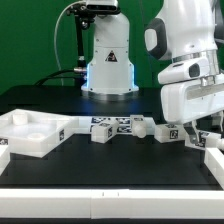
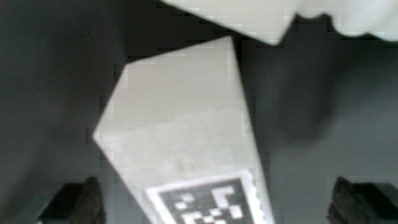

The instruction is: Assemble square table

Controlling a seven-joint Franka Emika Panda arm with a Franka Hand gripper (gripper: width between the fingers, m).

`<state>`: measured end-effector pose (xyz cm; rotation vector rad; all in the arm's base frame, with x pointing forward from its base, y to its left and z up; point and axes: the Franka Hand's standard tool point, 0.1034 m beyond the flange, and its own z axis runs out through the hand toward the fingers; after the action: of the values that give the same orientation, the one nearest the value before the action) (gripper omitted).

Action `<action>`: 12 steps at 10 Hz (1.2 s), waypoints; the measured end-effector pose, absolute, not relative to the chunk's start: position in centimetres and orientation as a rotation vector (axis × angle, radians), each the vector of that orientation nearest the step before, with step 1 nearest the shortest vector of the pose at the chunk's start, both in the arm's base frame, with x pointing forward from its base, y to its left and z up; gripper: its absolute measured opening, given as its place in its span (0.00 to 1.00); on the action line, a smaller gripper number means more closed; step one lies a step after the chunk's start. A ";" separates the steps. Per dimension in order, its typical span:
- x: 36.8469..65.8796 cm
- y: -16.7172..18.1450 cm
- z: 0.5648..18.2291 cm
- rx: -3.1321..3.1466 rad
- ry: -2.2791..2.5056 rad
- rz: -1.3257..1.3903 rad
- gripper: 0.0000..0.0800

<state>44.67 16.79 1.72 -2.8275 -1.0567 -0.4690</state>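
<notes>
The white square tabletop (image 1: 30, 135), a tray with a raised rim, lies at the exterior view's left. Several short white legs with black-and-white tags lie in a row on the black table (image 1: 110, 165), among them one (image 1: 102, 130) in the middle and one (image 1: 171, 130) further right. My gripper (image 1: 196, 131) hangs low over the right end of the row. In the wrist view a tagged white leg (image 2: 178, 120) lies between my dark fingertips (image 2: 71, 205), with gaps on both sides. The gripper (image 2: 222, 205) is open and holds nothing.
A white raised border (image 1: 213, 165) runs along the table's right and front edges. The arm's white base (image 1: 108, 60) stands at the back behind the legs. Another white part (image 2: 267, 15) shows just beyond the leg in the wrist view.
</notes>
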 end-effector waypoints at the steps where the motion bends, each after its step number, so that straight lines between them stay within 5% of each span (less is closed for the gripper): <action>1: 44.6 16.6 1.8 -2.827 -1.069 -0.449 0.81; 4: 44.4 12.0 6.2 -2.832 -1.242 -0.383 0.81; 10: 44.2 11.4 6.0 -2.836 -1.237 -0.371 0.81; 12: 44.2 4.7 7.7 -2.816 -1.396 -0.262 0.81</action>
<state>44.25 4.73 7.71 -2.8155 -1.3956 -0.2623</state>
